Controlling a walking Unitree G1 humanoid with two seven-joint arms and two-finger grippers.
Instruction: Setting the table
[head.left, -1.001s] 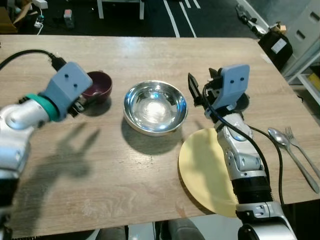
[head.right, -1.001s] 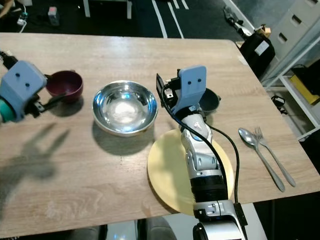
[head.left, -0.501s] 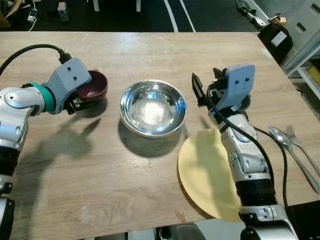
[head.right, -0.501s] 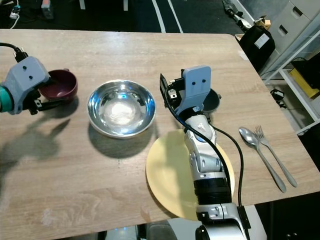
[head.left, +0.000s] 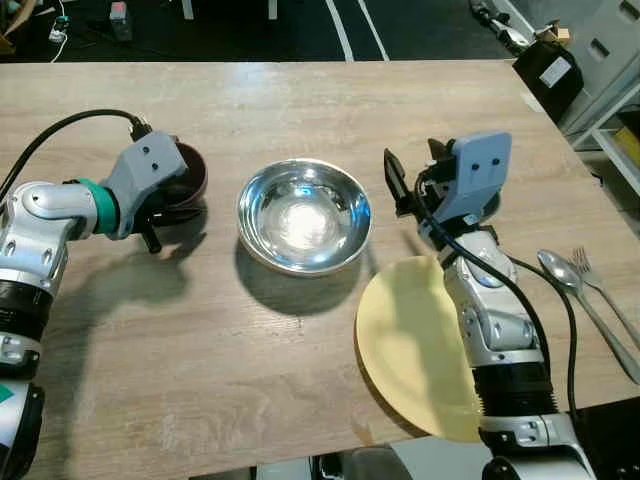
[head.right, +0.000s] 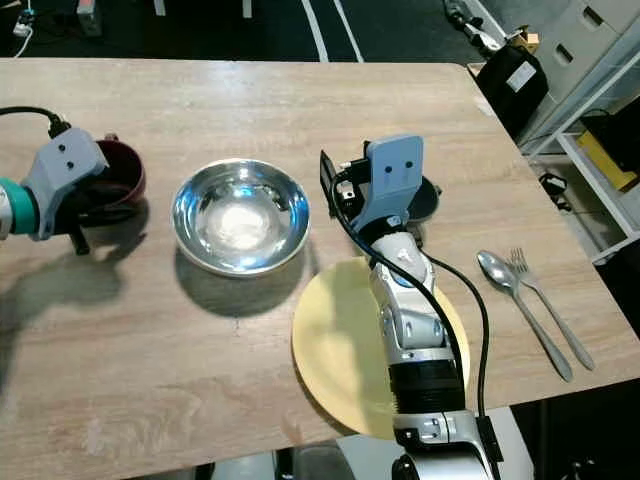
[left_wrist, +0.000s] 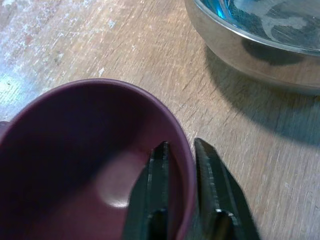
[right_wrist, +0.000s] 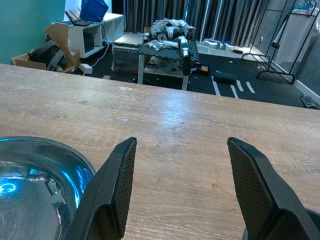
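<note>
You are at the grasp on the cup (left_wrist: 90, 165): it stands at about nine o'clock on the table (head.left: 300, 90), just left of the steel bowl (head.left: 304, 215), and your left gripper (left_wrist: 181, 155) has one finger inside the rim and one outside, drawn narrow around the wall. Whether the pads actually press the wall cannot be told for sure, but the gap looks no wider than the rim itself, so treat it as a pinch on the cup.

Your right gripper (right_wrist: 182, 190) hangs at about three o'clock, just right of the bowl and above the far edge of the yellow plate (head.left: 410, 350), with its fingers spread wide and nothing between them.

The spoon (head.right: 520, 310) and fork (head.right: 550, 310) lie side by side at the right edge, well apart from the plate.

Next, you probably need to lift the cup straight up before carrying it toward the plate's side. Keep the pinch firm, since a rim grip lets a cup swing, and clear the bowl's lip as you cross at twelve o'clock of it.
</note>
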